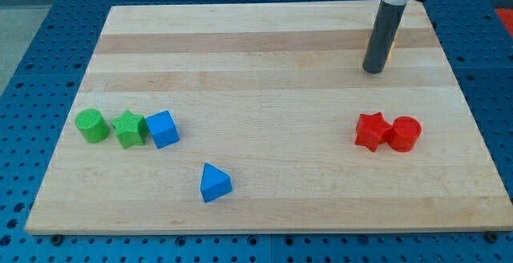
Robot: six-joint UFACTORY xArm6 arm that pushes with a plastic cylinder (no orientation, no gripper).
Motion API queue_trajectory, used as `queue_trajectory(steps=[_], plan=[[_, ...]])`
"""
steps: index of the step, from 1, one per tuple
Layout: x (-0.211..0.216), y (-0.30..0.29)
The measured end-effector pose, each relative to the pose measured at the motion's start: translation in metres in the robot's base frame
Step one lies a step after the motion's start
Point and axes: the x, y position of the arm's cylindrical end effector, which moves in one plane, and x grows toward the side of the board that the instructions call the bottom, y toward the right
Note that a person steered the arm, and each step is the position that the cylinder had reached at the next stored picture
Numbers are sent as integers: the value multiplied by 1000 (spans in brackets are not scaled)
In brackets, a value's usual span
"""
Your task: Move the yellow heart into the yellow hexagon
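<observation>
My tip (373,70) rests on the wooden board (256,62) near the view's top right. A thin sliver of yellow (392,45) shows just right of the rod, behind it. I cannot tell whether it is the yellow heart or the yellow hexagon, and no other yellow block is visible. The rod hides the rest. The tip sits just below and left of that sliver.
A red star (372,131) and a red cylinder (405,133) touch at the right, below the tip. A green cylinder (92,125), a green star (129,128) and a blue cube (163,128) form a row at the left. A blue triangle (214,183) lies lower middle.
</observation>
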Motion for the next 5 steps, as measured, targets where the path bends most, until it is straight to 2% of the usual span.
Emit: queue_trajectory(steps=[4, 5], plan=[[-49, 18], [-49, 18]])
